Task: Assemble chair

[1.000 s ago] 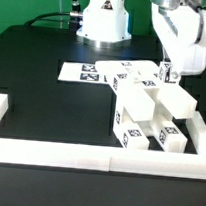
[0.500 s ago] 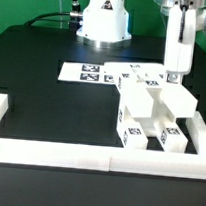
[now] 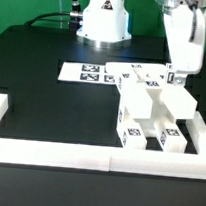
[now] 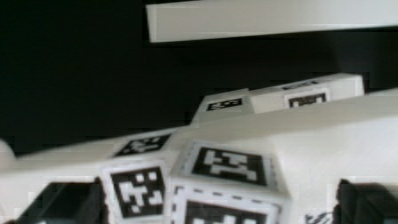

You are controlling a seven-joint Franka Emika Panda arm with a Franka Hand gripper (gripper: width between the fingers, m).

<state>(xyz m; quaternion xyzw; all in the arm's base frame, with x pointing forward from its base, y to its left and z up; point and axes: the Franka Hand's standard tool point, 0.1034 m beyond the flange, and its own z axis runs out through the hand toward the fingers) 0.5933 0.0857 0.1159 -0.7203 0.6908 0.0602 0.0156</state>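
Observation:
The chair (image 3: pixel 150 115) stands part-built as stacked white blocks with black-and-white tags, in the front corner at the exterior view's right. My gripper (image 3: pixel 174 77) hangs over its rear top edge. A small tagged piece (image 3: pixel 170 74) of the chair sits between the fingers. In the wrist view that tagged piece (image 4: pixel 228 168) lies between the dark fingers (image 4: pixel 71 200), and a gap shows on at least one side. The gripper (image 4: pixel 217 205) is open and holds nothing. More tagged chair blocks (image 4: pixel 294 98) lie beyond it.
The marker board (image 3: pixel 91 73) lies flat behind the chair. A long white border rail (image 3: pixel 87 156) runs along the front, with ends turning up at both sides. The arm's white base (image 3: pixel 102 21) stands at the back. The rail also crosses the wrist view (image 4: pixel 267 20).
The jaws have spread wide, letting go of the tagged piece on the chair's top. The hand has leaned slightly toward the exterior view's right.

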